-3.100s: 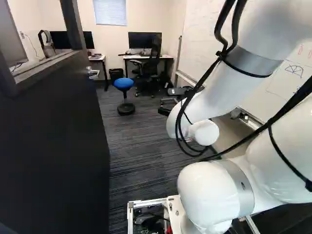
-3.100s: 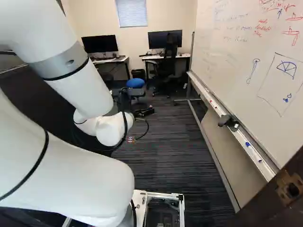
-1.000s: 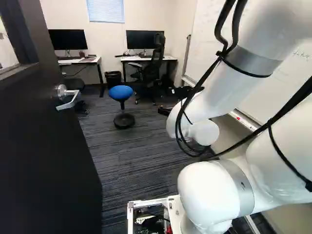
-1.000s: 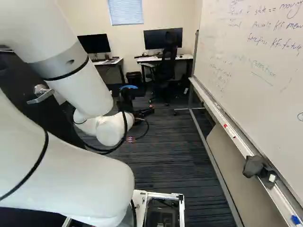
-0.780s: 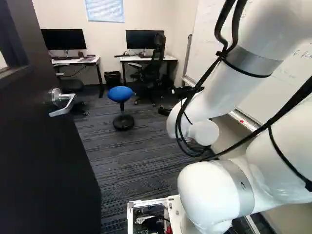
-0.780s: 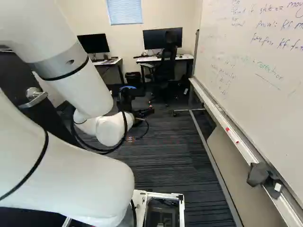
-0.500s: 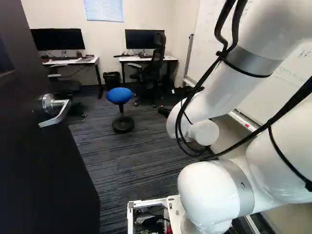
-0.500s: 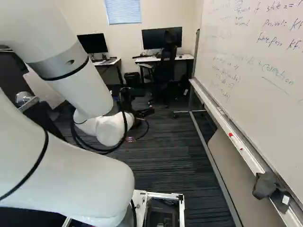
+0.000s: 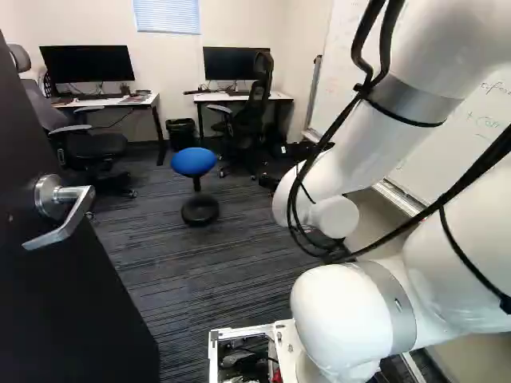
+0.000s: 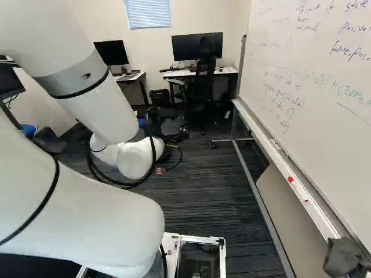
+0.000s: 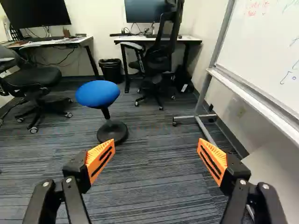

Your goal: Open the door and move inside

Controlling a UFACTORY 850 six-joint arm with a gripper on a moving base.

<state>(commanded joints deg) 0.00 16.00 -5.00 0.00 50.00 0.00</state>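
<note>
Door [image 9: 72, 303], left in the left base view, stands open; your gripper [image 11: 156, 156] is spread wide, holding nothing. Moving inside seems your step: drive ahead, clearing lever handle [image 9: 65, 226] and whiteboard [image 10: 301, 75].

Door [image 9: 72, 303] running past left base view's left edge; arm [image 10: 75, 214] hiding most of blue-seated stool [image 9: 193, 162] in right base view; whiteboard [image 10: 307, 58] being cut off by edge in every view.

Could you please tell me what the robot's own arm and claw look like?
The arm is glossy white and rounded, with grey bands and black cables strapped along it. The claw is black, with two fingers bearing slotted orange pads.
</note>
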